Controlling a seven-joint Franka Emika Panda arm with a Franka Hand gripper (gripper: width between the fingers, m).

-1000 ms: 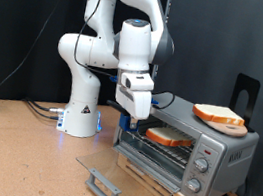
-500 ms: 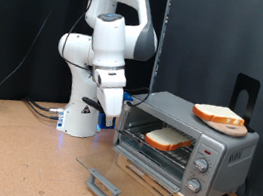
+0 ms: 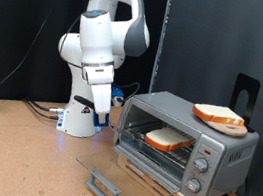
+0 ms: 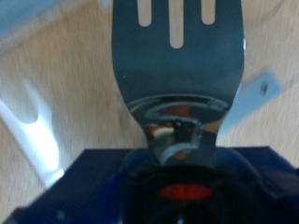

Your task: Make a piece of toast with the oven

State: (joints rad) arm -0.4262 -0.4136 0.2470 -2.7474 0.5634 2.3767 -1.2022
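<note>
The oven [image 3: 184,147] door lies open and the piece of toast [image 3: 168,138] sits on its rack. The gripper [image 3: 100,111] holds a metal spatula [image 4: 176,65], away from the oven.

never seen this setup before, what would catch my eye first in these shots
The oven at the exterior view's right stands with its glass door folded down flat, and the piece of toast lies on the rack inside. A second slice sits on the oven's roof. The white arm is off to the exterior view's left of the oven, and the wrist view is filled by a slotted metal spatula carried at the gripper.
</note>
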